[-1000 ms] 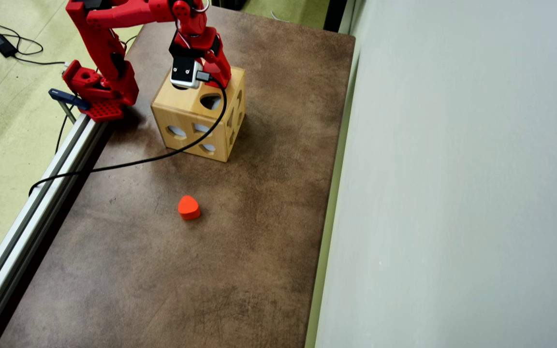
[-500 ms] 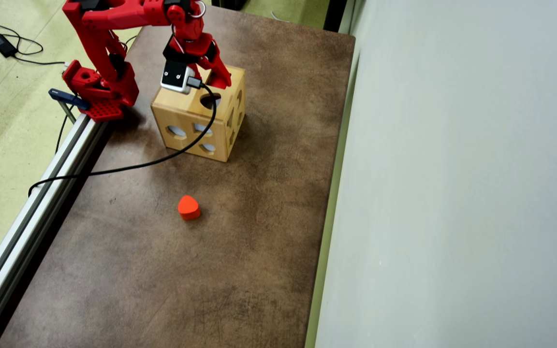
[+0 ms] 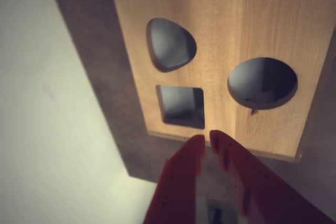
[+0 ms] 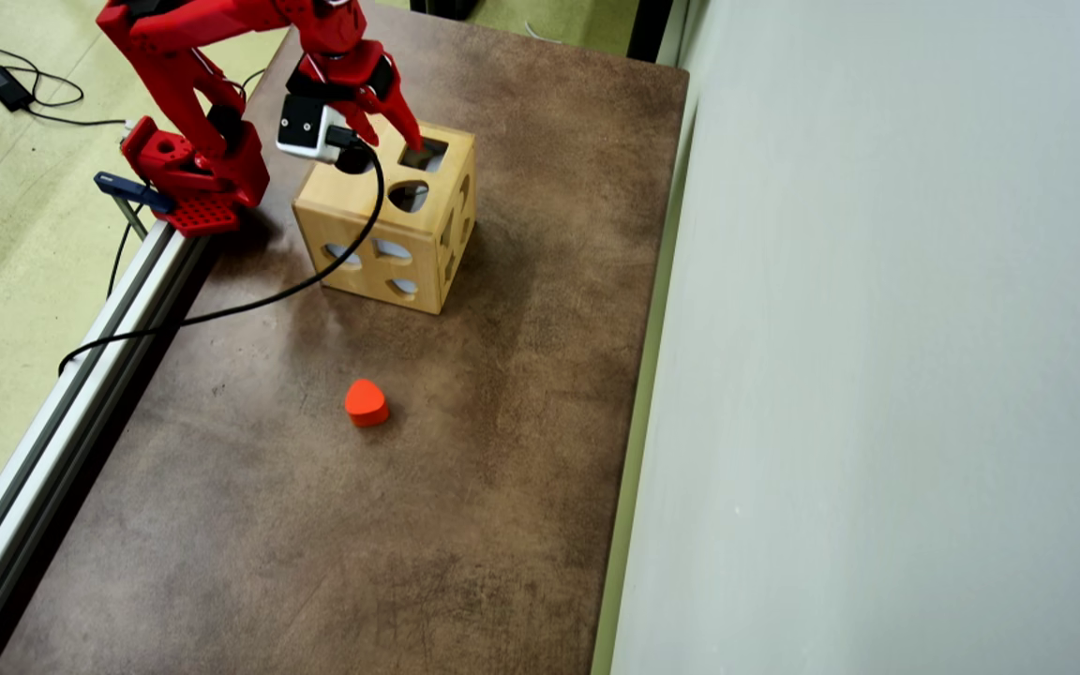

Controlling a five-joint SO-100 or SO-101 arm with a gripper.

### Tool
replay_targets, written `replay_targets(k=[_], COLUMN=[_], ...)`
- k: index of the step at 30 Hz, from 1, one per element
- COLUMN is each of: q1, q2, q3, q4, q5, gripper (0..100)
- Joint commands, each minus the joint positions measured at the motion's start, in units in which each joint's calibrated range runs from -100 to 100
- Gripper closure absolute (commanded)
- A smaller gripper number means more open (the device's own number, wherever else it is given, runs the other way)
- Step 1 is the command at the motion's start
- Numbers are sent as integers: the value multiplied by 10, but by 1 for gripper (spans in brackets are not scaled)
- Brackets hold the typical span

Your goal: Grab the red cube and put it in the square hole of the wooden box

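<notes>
The wooden box (image 4: pixel 345 195) stands at the far end of the brown table, near the arm's base. The wrist view looks straight onto its top face (image 3: pixel 262 30), where the square hole (image 3: pixel 181 106) is dark below a rounded-triangle cutout (image 3: pixel 169 44) and left of a round cutout (image 3: pixel 262 82). My red gripper (image 3: pixel 207 139) hangs just short of the square hole (image 4: pixel 425 155), over the box's edge. Its tips are nearly together with a thin gap and nothing between them. In the overhead view the gripper (image 4: pixel 413 142) points at that hole. The red cube is out of view.
An orange-red rounded-triangle block (image 4: pixel 367 401) lies alone mid-table. A black cable (image 4: pixel 249 305) runs from the wrist camera across the box's front to the aluminium rail (image 4: pixel 62 403) on the left. A pale wall (image 4: pixel 877 375) borders the table's right side.
The arm has drawn back toward the upper left of the overhead view. The wrist no longer covers the box's far corner, so the square hole now shows.
</notes>
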State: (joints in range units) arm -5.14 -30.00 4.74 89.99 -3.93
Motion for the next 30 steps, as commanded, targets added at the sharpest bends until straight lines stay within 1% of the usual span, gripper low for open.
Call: replay_targets(k=[1, 17, 24, 30], q1=[1, 0, 0, -4], q2=[-92, -301, -449, -538], q3=[-8, 1, 127, 175], q4=[-2, 8, 8, 23], q5=[3, 4, 4, 5], gripper=[97, 97, 97, 97])
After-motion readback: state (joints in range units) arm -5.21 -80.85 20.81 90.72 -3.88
